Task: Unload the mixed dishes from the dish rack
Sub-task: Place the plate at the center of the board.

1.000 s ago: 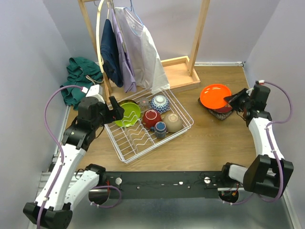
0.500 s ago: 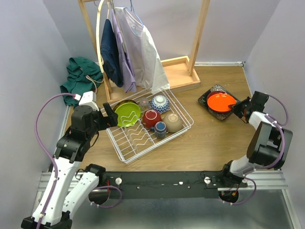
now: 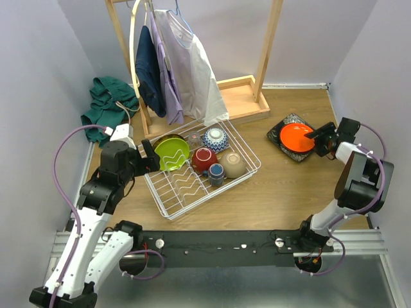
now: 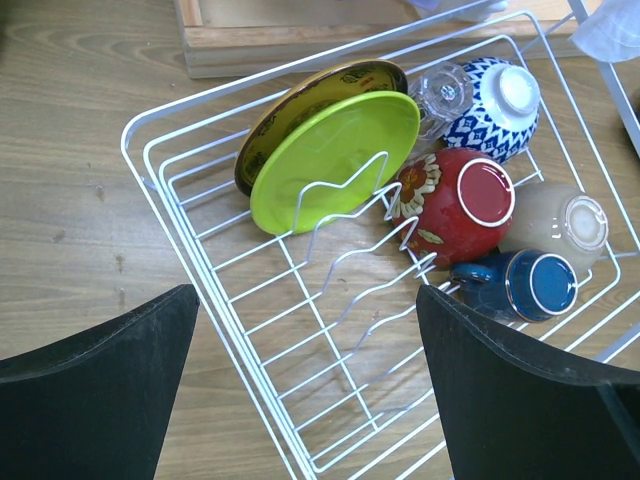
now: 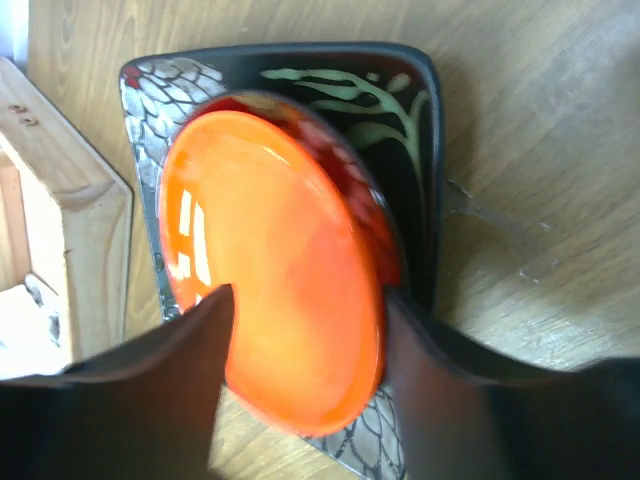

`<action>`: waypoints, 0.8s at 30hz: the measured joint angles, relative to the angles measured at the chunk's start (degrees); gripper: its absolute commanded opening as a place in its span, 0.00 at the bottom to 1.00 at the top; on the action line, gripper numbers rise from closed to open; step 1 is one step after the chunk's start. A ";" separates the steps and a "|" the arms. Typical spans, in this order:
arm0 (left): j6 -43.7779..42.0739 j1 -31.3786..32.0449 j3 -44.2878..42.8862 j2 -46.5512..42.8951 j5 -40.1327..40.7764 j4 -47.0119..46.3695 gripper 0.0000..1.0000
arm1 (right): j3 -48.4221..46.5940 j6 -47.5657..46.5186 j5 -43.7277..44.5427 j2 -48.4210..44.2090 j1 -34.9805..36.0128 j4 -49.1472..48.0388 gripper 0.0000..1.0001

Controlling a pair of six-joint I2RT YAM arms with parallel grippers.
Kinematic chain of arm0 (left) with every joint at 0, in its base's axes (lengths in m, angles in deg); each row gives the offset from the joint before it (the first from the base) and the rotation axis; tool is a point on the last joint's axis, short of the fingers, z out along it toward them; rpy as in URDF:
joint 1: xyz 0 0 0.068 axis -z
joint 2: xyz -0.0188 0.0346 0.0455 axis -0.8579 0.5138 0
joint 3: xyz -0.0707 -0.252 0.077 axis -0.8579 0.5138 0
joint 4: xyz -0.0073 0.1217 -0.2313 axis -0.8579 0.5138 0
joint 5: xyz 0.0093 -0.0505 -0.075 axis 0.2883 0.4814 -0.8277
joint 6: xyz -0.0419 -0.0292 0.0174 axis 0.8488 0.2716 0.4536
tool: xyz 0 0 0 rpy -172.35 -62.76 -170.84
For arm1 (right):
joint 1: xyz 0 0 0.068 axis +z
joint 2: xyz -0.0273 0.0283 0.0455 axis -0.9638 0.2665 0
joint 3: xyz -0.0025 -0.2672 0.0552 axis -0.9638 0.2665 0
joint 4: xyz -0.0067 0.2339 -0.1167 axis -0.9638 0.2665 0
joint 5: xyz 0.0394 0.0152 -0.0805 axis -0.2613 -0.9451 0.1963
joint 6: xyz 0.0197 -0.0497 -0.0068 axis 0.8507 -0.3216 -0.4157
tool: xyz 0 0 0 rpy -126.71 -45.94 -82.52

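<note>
While the dish rack (image 3: 187,190) on the table (image 3: 289,192) holds a lime-green plate (image 4: 320,140), a red bowl (image 4: 470,200) and a blue cup (image 4: 545,285), the black square plate (image 5: 410,110) lies well apart, bearing the orange plate (image 5: 270,230). The left gripper (image 4: 305,295) hovers above the rack, fingers spread wide; the right gripper (image 5: 308,300) hangs over the orange plate, fingers parted.

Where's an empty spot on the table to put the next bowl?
The bare wood between the dish rack and the black square plate is free, and so is the strip between the rack and the arms' rail. The rack's far end is crowded with bowls, and the orange plate tops the black one.
</note>
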 measured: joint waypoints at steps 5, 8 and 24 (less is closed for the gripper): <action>-0.55 -0.04 0.02 1.62 -0.02 -0.42 0.99 | -2.21 -1.79 0.90 -0.72 0.11 3.76 0.87; -1.81 -0.04 0.02 3.26 -0.02 -0.70 0.99 | -2.71 -2.91 1.31 -2.12 0.17 6.25 0.91; -11.37 -0.02 -8.17 18.71 -0.04 -0.28 0.96 | 5.57 -6.10 3.78 -24.61 8.70 14.03 0.91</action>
